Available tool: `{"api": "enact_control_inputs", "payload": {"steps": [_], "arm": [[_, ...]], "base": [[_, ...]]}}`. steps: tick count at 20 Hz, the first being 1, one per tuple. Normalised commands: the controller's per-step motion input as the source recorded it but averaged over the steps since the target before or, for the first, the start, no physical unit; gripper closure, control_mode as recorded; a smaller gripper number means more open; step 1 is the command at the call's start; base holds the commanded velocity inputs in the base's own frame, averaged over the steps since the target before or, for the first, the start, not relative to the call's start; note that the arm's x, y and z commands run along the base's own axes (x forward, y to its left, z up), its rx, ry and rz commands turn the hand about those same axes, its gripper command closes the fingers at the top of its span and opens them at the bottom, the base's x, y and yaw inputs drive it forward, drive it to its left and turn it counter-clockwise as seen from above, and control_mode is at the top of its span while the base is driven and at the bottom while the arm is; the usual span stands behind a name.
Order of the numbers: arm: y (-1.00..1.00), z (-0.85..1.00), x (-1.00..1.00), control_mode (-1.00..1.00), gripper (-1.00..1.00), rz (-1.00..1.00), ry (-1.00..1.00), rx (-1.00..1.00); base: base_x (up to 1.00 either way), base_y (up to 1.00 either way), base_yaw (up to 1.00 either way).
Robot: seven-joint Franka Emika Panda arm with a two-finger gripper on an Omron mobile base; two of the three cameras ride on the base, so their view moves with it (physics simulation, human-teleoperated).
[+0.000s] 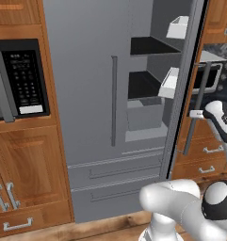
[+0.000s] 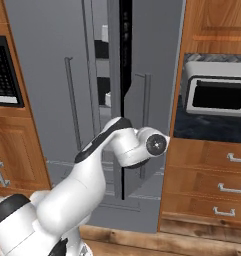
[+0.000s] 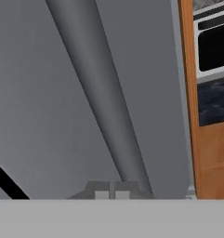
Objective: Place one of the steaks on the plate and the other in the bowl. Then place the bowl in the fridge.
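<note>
The tall grey fridge (image 1: pixel 91 94) fills the middle of the left base view. Its right door (image 1: pixel 181 94) stands ajar, showing black shelves (image 1: pixel 148 46) and white door bins (image 1: pixel 177 27). In the hand view my gripper (image 3: pixel 112 194) is shut, its two fingertips pressed together at about mid-height of that door's long bar handle (image 3: pixel 104 102), with nothing between them. The same handle (image 1: pixel 199 103) runs down beside my white hand in the left base view. The steaks, the plate and the bowl are out of view.
A black-fronted microwave (image 1: pixel 20 80) sits in the wooden cabinets left of the fridge. To the right are wooden drawers (image 2: pixel 212 185) and a white countertop oven (image 2: pixel 217 95) on a dark counter. My own arm (image 2: pixel 117 145) crosses in front of the door gap.
</note>
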Motion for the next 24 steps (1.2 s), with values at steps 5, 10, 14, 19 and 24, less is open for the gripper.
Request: {"api": "enact_control_inputs", "payload": {"steps": [5, 10, 14, 19, 24], "arm": [[0.11, 0.0, -0.01, -1.0, -1.0, 0.07, 0.01, 0.0], [-0.01, 0.02, -0.05, -1.0, -1.0, 0.0, 0.0, 0.0], [-0.25, 0.11, -0.24, -1.0, -1.0, 0.0, 0.0, 0.0], [-0.48, 0.22, -0.43, -1.0, -1.0, 0.0, 0.0, 0.0], [0.22, 0.22, -0.99, -1.0, -1.0, 0.0, -0.04, -0.12]], "base": [[0.0, 0.0, 0.0], [0.0, 0.0, 0.0], [0.0, 0.0, 0.0], [0.0, 0.0, 0.0], [0.0, 0.0, 0.0]]}}
